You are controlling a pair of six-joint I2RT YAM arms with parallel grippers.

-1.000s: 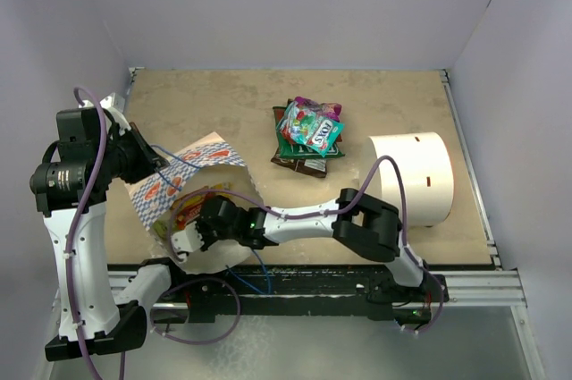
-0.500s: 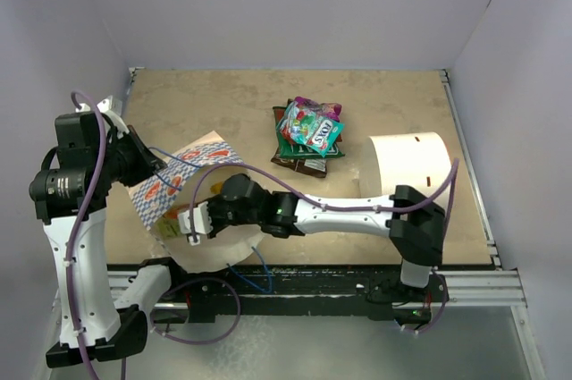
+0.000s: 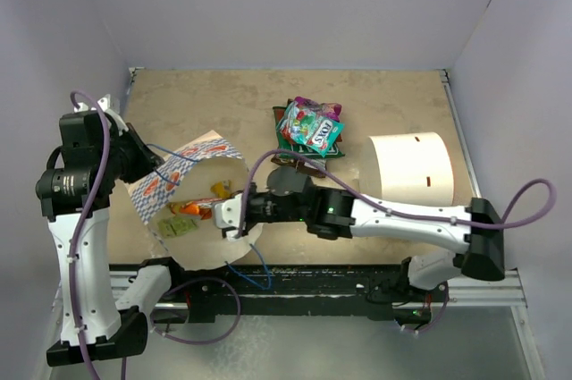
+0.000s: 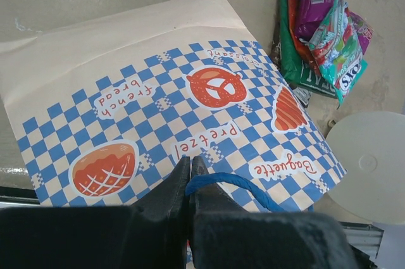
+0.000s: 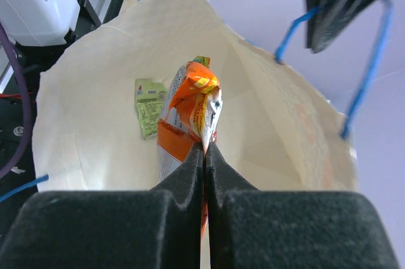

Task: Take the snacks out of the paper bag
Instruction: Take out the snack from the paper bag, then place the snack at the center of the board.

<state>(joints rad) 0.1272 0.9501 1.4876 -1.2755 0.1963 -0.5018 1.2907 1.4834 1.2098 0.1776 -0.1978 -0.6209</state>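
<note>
The paper bag [image 3: 157, 190] lies on its side at the left, its mouth gaping toward the near edge. My left gripper [image 4: 190, 160] is shut on its blue string handle [image 4: 223, 182] above the checked side [image 4: 158, 104]. My right gripper [image 5: 204, 145] sits at the bag's mouth [image 3: 225, 213], shut on the top edge of an orange snack packet [image 5: 188, 114], which shows inside the bag [image 3: 190, 208]. A light green packet [image 5: 148, 106] lies on the bag's inner wall [image 3: 179, 227]. A yellow packet [image 3: 220, 189] shows deeper inside.
A pile of snacks [image 3: 309, 134], green, purple and teal, lies on the table beyond the bag [image 4: 319, 35]. A plain white cylinder [image 3: 413, 176] lies on its side at the right [image 4: 373, 155]. Walls close in the left, back and right.
My right arm has risen at the bag's mouth with the orange packet in its grip, uncovering the bag's inside. The left gripper holds the handle as before.
</note>
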